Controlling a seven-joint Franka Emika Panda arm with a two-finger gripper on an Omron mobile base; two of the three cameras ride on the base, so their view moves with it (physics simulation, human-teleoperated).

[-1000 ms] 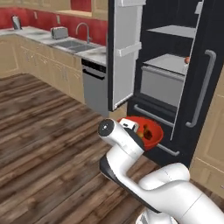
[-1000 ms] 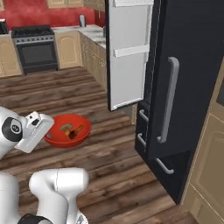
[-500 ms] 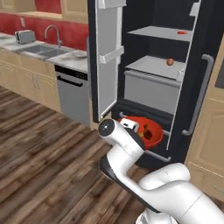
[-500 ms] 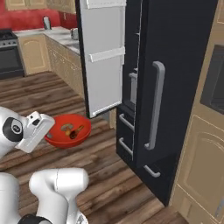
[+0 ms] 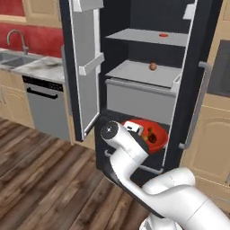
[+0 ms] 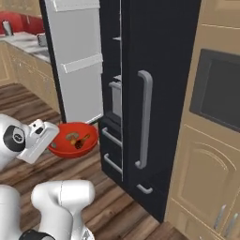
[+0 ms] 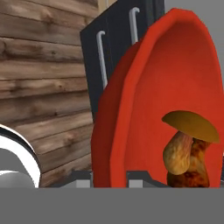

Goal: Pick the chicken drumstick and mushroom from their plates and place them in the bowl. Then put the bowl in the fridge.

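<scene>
Both foods sit in the bowl (image 6: 72,140) (gripper (image 7: 109,177) seemingly clamping its rim).

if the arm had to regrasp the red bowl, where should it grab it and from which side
Best on the rim of the bowl, one finger inside and one outside the thin wall, coming from the arm's side. The gripper seems to meet the rim there, though its fingertips aren't clear. The mushroom and chicken drumstick lie toward the bowl's middle, leaving the edge free, and the body looks too wide to span.
</scene>
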